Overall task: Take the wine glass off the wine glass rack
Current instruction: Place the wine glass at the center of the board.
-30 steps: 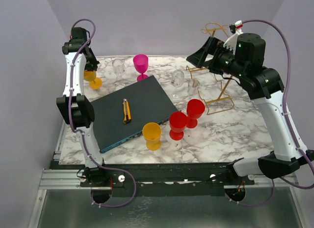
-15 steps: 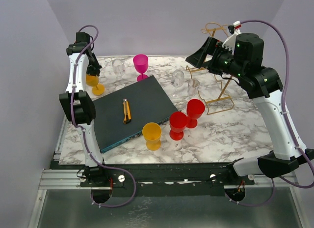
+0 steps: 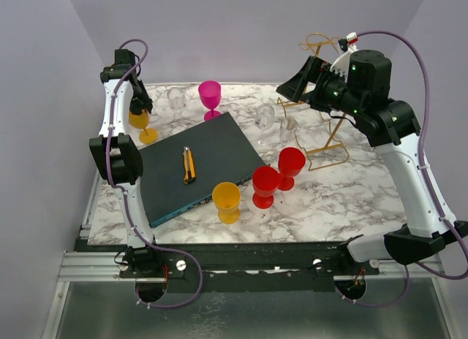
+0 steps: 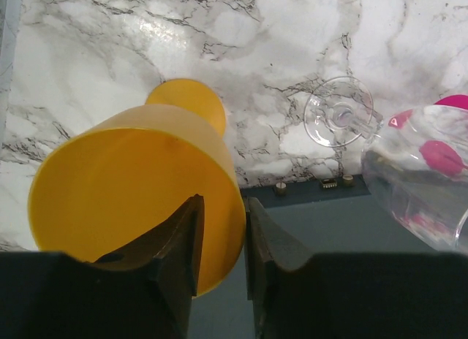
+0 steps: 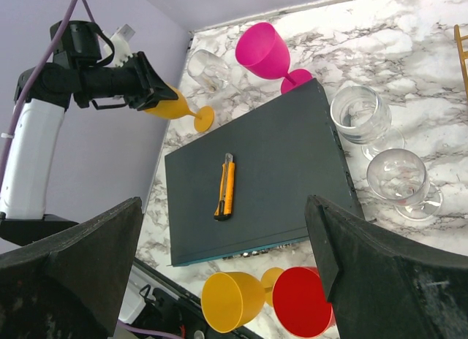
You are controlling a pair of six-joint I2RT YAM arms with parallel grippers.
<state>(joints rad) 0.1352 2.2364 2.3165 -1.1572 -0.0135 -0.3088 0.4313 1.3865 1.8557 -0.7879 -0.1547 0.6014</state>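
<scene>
The gold wire wine glass rack (image 3: 326,147) stands at the back right, partly hidden behind my right arm; I see no glass hanging on its visible parts. My right gripper (image 3: 291,85) hovers wide open beside its top with nothing between the fingers (image 5: 73,258). At the far left, my left gripper (image 3: 139,104) straddles the rim of an orange wine glass (image 4: 131,185) whose foot (image 3: 148,135) rests on the marble. One finger sits inside the bowl and the other outside, and the jaws stand slightly apart. In the right wrist view the rack (image 5: 459,43) shows only at the right edge.
A dark slab (image 3: 201,160) with an orange utility knife (image 3: 189,165) lies mid-table. Around it stand a pink glass (image 3: 210,96), clear glasses (image 3: 265,117) (image 3: 289,127) (image 3: 175,98), two red glasses (image 3: 265,183) (image 3: 291,162) and another orange glass (image 3: 227,200).
My left arm lowered the orange glass until its foot met the table. Its jaws have parted from a tight pinch. The right arm has not moved.
</scene>
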